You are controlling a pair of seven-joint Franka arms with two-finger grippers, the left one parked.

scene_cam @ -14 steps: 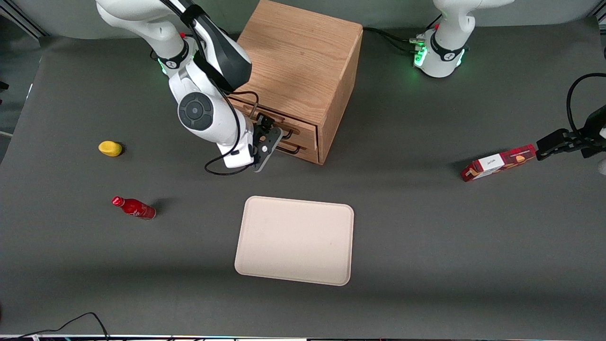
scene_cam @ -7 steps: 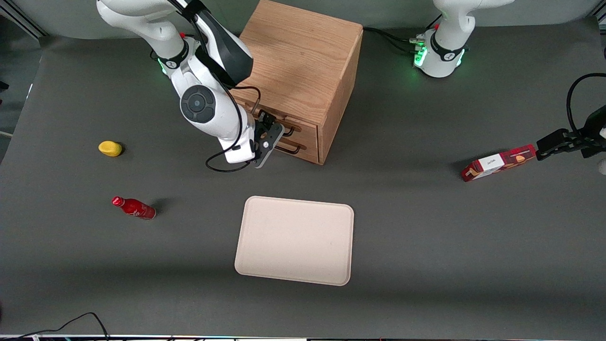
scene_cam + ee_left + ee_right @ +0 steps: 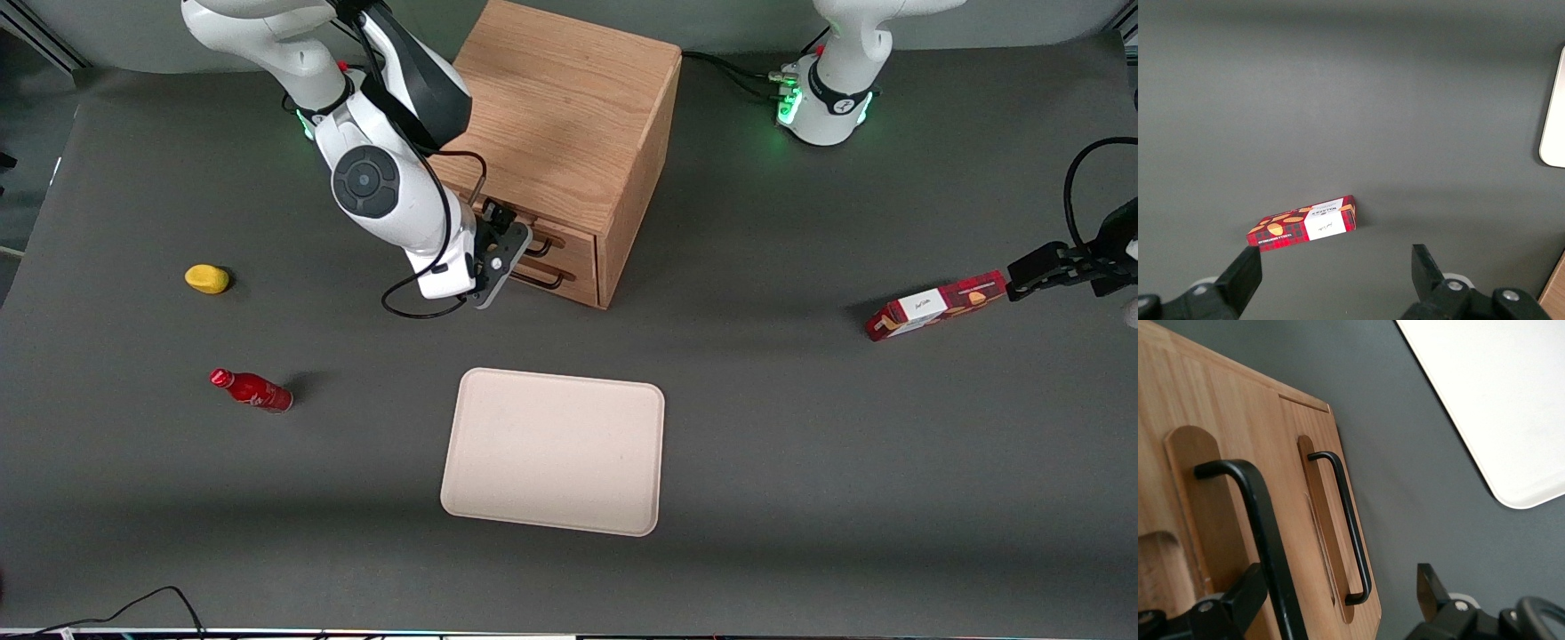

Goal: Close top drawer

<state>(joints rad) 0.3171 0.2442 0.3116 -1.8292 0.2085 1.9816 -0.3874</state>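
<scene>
The oak cabinet (image 3: 569, 107) stands at the back of the table, its two drawers facing the front camera. The top drawer (image 3: 569, 238) has a thin black wire handle (image 3: 540, 245); its front sits close to the cabinet face. The bottom drawer's matching handle (image 3: 544, 281) is just below. My right gripper (image 3: 508, 233) is right in front of the top drawer at its handle. In the right wrist view the gripper (image 3: 1331, 597) is open. The top drawer's handle (image 3: 1265, 533) runs between the fingers, close to one finger (image 3: 1238, 600). The bottom drawer's handle (image 3: 1345, 520) also shows there.
A beige tray (image 3: 553, 451) lies nearer the front camera than the cabinet. A red bottle (image 3: 252, 389) and a yellow object (image 3: 207, 278) lie toward the working arm's end. A red box (image 3: 938, 305) lies toward the parked arm's end.
My right gripper has moved a little closer to the cabinet front, staying at the top drawer's handle. The drawer front appears to have slid slightly inward.
</scene>
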